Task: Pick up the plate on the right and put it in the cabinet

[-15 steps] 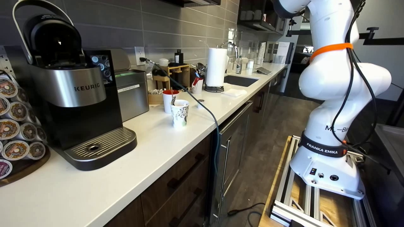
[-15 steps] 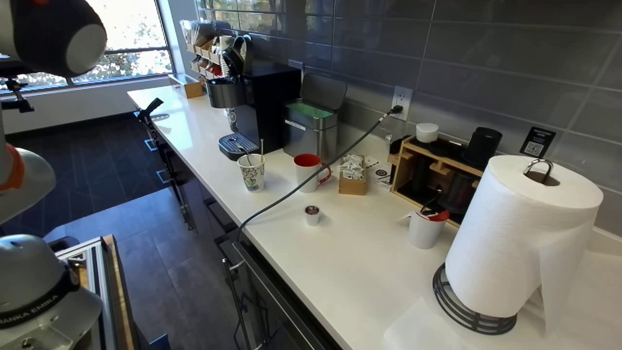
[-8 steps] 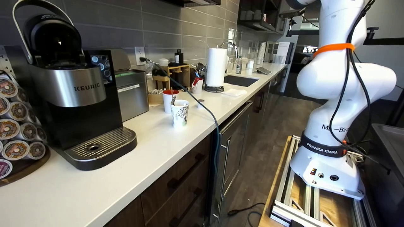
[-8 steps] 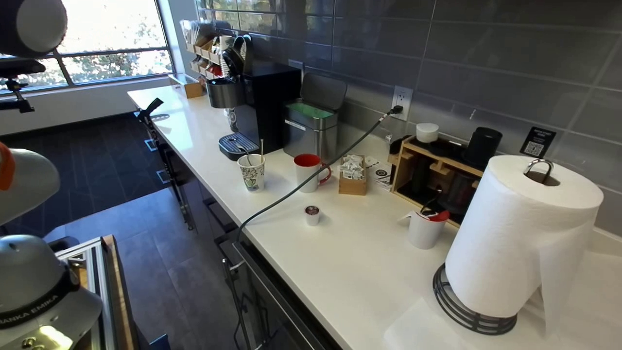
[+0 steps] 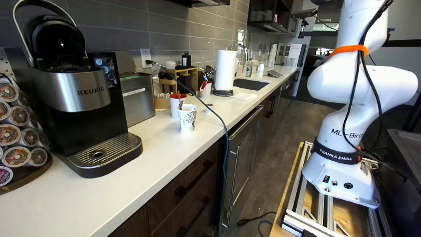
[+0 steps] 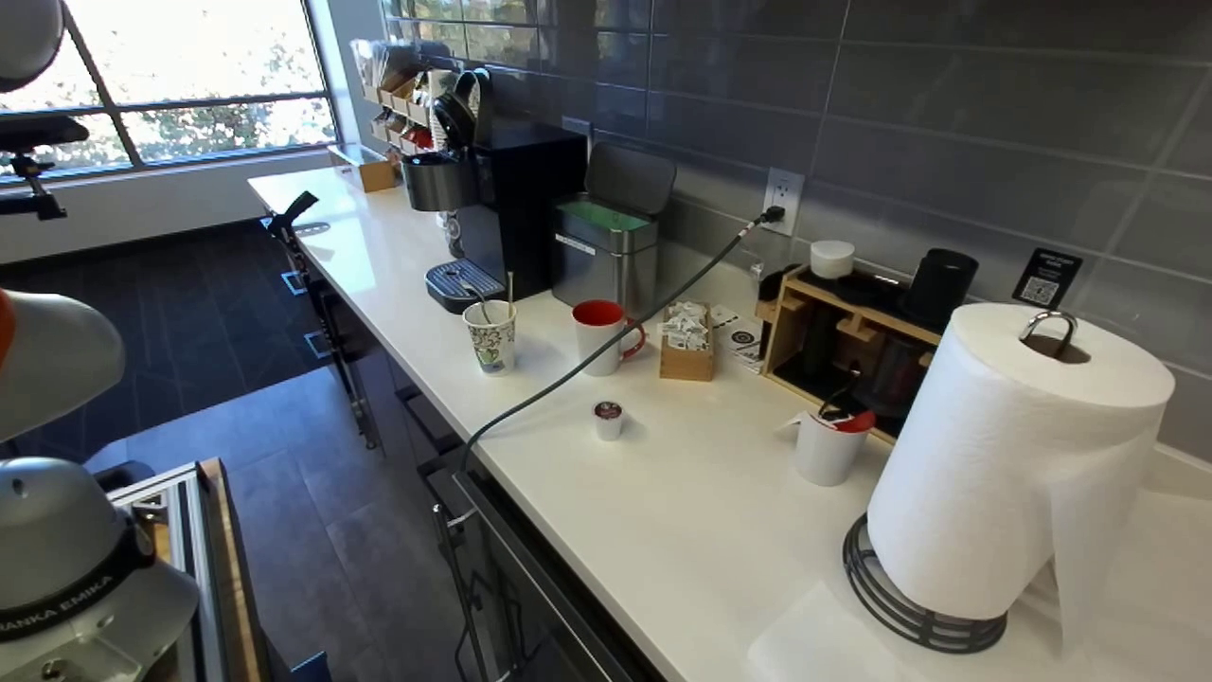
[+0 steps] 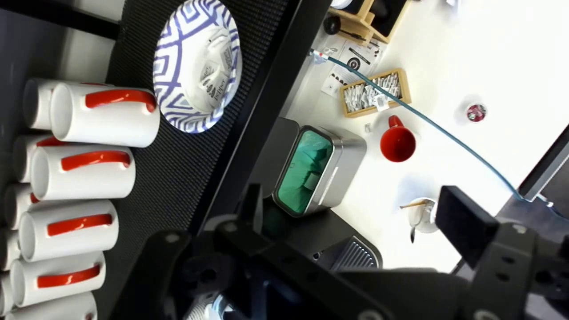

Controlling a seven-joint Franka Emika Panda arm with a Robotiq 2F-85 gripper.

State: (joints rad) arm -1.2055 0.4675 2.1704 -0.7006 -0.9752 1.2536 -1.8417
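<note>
blue-patterned dish (image 7: 187, 60) (gripper (image 7: 358, 217) jaws apart)

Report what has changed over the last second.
The upper part of the robot arm has moved up and toward the nearer side edge in both exterior views. The gripper is open now; no earlier wrist picture shows whether it let anything go. The patterned paper cup, red-lined mug, coffee pod and paper towel roll stayed put.

The dish (image 7: 171, 71) is white with blue-violet angular linework, the shelved mugs (image 7: 84, 182) white with red handles (image 7: 95, 159), the tool (image 7: 358, 213) black. On the white tabletop (image 6: 663, 511), a mug (image 6: 595, 333) is white outside and red within, the paper cup (image 6: 490, 341) white with dark scrollwork. The arm (image 5: 361, 84) bears an orange band (image 5: 348, 49).
</note>
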